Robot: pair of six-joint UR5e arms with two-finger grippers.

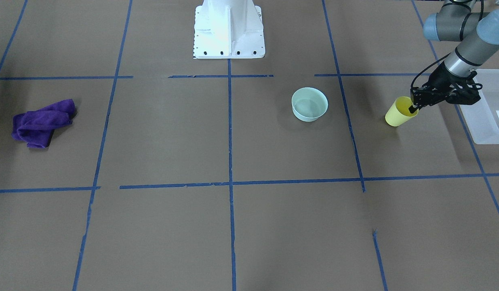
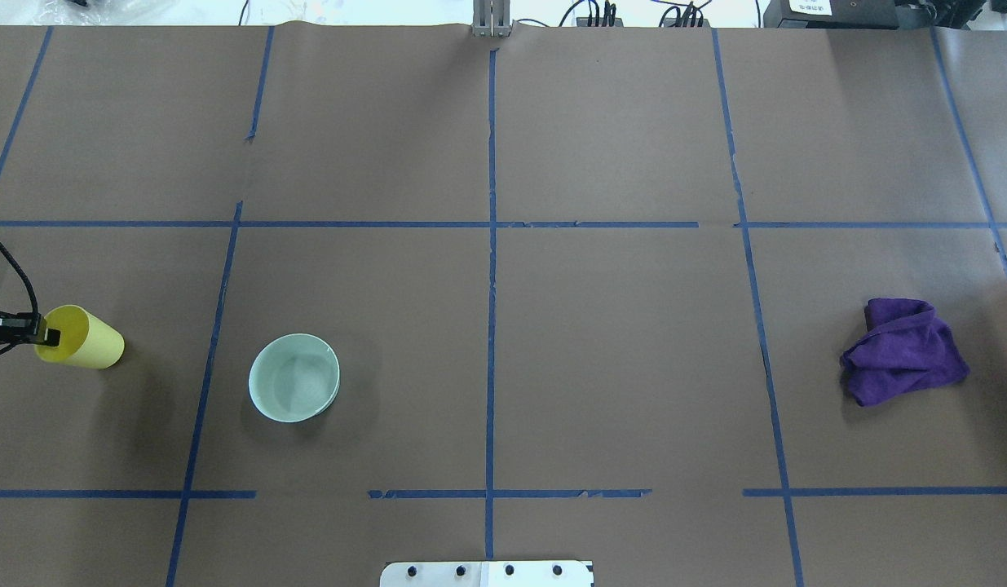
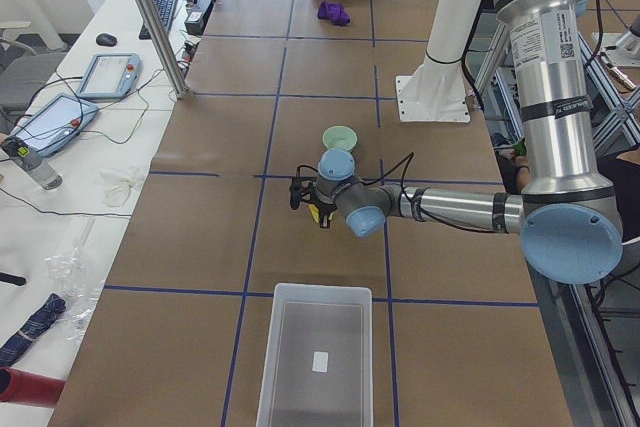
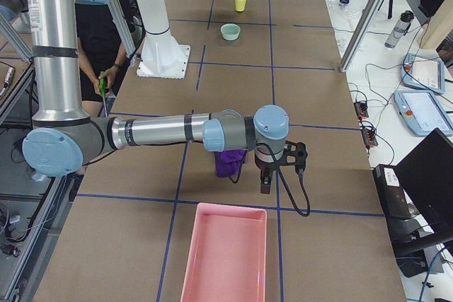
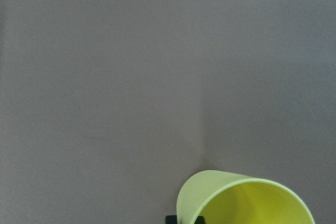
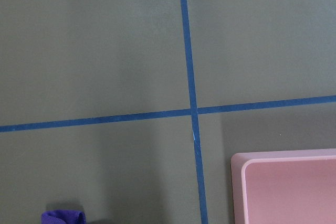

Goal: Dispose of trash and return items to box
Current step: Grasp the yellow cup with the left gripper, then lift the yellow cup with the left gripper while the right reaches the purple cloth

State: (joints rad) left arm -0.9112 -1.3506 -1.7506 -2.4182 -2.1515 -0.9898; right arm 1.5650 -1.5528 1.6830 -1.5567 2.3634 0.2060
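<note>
1. Yellow plastic cup (image 1: 399,113) hangs tilted at the right of the front-facing view. The left gripper (image 1: 413,107) is clamped on its rim, one finger inside the mouth and one outside.
2. It looks light, stiff and smooth, so a rim pinch should carry it. The thin wall may flex or swivel if squeezed hard.
3. Mint bowl (image 1: 309,104) stands upright right of centre, well apart from the cup. Its rim is likely the place to grip.
4. Frosted box (image 1: 485,117) lies open at the right edge, just beyond the gripper.
5. Brown paper covers the table (image 1: 233,226), which is flat and crossed by blue tape (image 1: 230,121). A purple cloth (image 1: 43,123) lies at far left.
6. In the right side view, the right gripper (image 4: 267,180) hangs beside the cloth, above a pink tray (image 4: 223,259). It is wide open.
</note>
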